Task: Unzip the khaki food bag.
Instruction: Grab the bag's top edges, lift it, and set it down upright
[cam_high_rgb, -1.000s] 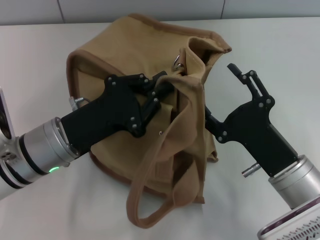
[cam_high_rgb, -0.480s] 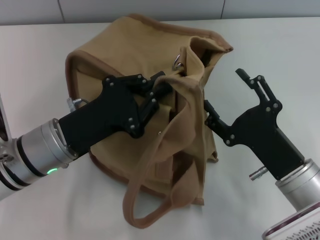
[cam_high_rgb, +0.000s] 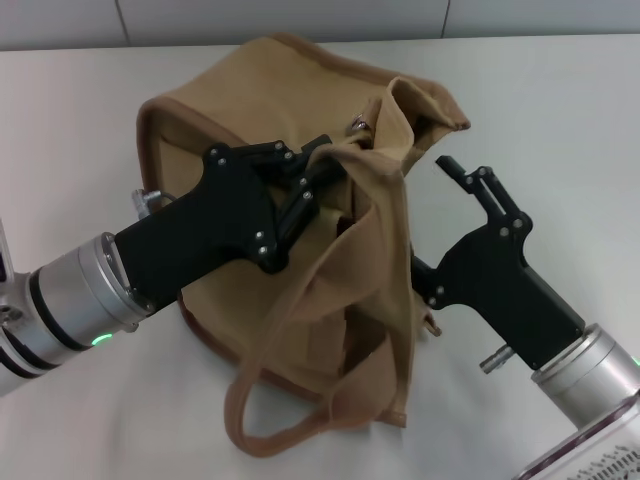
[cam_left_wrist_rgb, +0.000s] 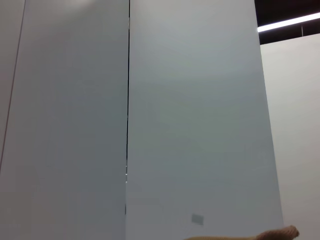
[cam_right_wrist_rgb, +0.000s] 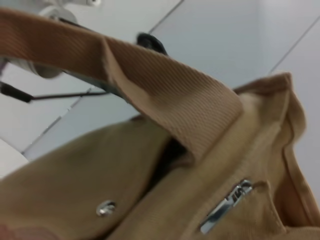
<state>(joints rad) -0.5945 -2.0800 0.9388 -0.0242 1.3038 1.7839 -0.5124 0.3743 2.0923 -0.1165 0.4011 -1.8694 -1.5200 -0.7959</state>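
the bag (cam_high_rgb: 300, 190) sits near the far edge of the table (cam_high_rgb: 560, 110), about midway between its side edges, slumped and leaning rather than square. the left gripper (cam_high_rgb: 325, 168) reaches across the top of the bag from the near left, its tips buried in a fold of canvas at the top; it looks clenched on that fabric, probably to pin the bag so the zipper has something to pull against. the right gripper (cam_high_rgb: 440, 215) hangs just beside the bag's right side with its jaws spread wide and nothing in them, likely lining up for the pull tab.

the bag is tan canvas with darker brown piping along the edges. its top is crumpled into a peak. one wide handle (cam_high_rgb: 300, 390) droops down the front in a loop toward the near edge. from the right wrist, the metal zipper pull (cam_right_wrist_rgb: 225, 206) lies flat against the cloth, a silver snap (cam_right_wrist_rgb: 106, 207) shows below a strap, and the zipper looks not yet opened.
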